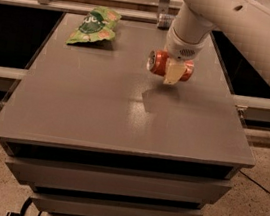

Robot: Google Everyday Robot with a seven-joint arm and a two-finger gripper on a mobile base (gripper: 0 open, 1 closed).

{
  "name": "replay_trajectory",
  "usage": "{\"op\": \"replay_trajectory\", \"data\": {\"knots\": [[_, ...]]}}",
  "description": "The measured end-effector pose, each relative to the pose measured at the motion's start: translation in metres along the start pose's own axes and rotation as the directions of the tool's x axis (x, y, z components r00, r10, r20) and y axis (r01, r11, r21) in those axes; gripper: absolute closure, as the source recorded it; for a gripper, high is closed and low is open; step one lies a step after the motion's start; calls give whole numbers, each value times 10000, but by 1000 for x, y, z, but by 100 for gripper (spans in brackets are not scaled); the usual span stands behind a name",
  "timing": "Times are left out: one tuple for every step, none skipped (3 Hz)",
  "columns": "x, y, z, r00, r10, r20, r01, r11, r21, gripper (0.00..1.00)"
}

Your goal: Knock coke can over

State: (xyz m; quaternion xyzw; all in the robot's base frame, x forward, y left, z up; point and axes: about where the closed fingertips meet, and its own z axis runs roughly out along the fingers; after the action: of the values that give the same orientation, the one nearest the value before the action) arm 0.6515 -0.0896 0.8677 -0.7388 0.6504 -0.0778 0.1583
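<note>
Two-finger hand (pixel 173 70) was opening around the small red coke can (pixel 157 63), which was sideways just above the flat grey bench (pixel 98 119) near its far right edge; the crumpled green snack bag (pixel 94 24) lay by the far left corner.

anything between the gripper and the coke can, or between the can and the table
Nothing visible. The gripper is opening around the coke can, which is sideways above the table. The green snack bag and the silver can sit apart near the far edge.
</note>
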Motion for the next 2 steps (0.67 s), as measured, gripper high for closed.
{"op": "replay_trajectory", "data": {"knots": [[3,12,-1,9998,-95,-148,86,9983,-580,12],[5,25,-4,9998,-26,-222,5,9957,-930,0]]}}
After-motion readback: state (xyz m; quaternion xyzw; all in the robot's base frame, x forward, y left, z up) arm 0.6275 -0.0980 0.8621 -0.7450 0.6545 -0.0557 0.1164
